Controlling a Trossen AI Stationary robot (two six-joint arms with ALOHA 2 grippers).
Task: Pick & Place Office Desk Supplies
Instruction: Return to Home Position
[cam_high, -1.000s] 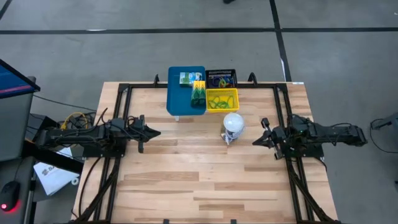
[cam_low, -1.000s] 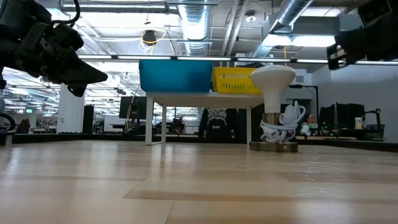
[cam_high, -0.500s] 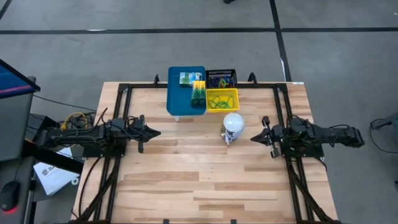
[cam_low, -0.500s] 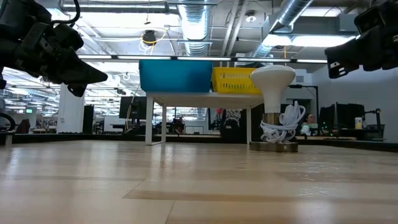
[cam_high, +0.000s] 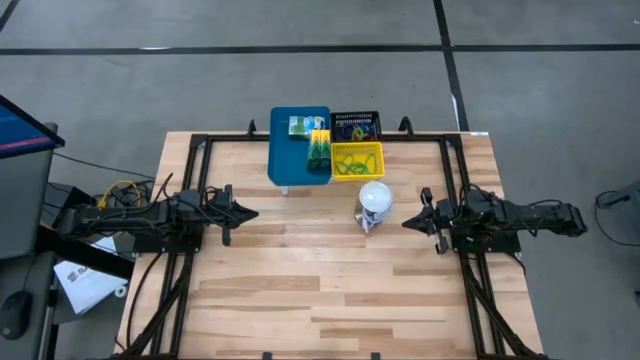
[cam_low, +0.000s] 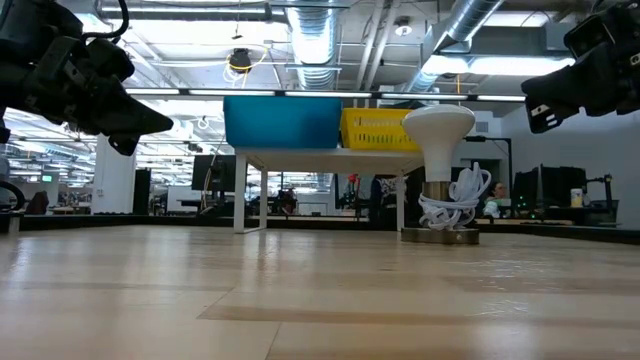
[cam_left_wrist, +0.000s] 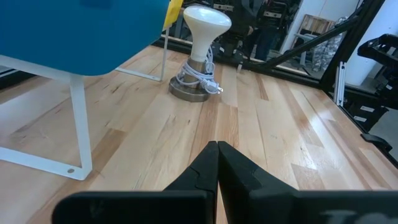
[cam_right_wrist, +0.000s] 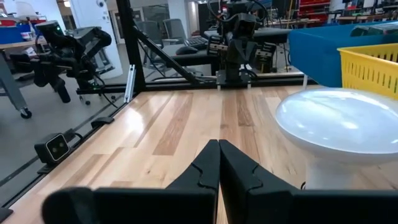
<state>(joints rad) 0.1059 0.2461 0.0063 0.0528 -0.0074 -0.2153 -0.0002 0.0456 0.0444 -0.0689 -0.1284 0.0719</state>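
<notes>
A yellow-green crayon box (cam_high: 319, 150) and small packets (cam_high: 303, 126) lie on a blue tray (cam_high: 285, 150) raised on white legs at the table's far side. Beside it, a yellow basket (cam_high: 357, 160) and a black basket (cam_high: 355, 125) hold small coloured loops. My left gripper (cam_high: 254, 212) is shut and empty, above the table's left part. My right gripper (cam_high: 406, 224) is shut and empty, just right of a white ball-shaped lamp (cam_high: 375, 198). The wrist views show each gripper's fingertips closed together: the left (cam_left_wrist: 217, 146) and the right (cam_right_wrist: 219, 144).
The white lamp (cam_low: 440, 130) stands on a round base with a coiled white cord (cam_low: 450, 212), right of the tray's legs (cam_low: 240, 195). A black frame (cam_high: 200, 140) runs round the table's edges. Bare wood (cam_high: 320, 290) fills the near half.
My right gripper has moved a little toward the table's left edge, nearer the white lamp, staying shut.
</notes>
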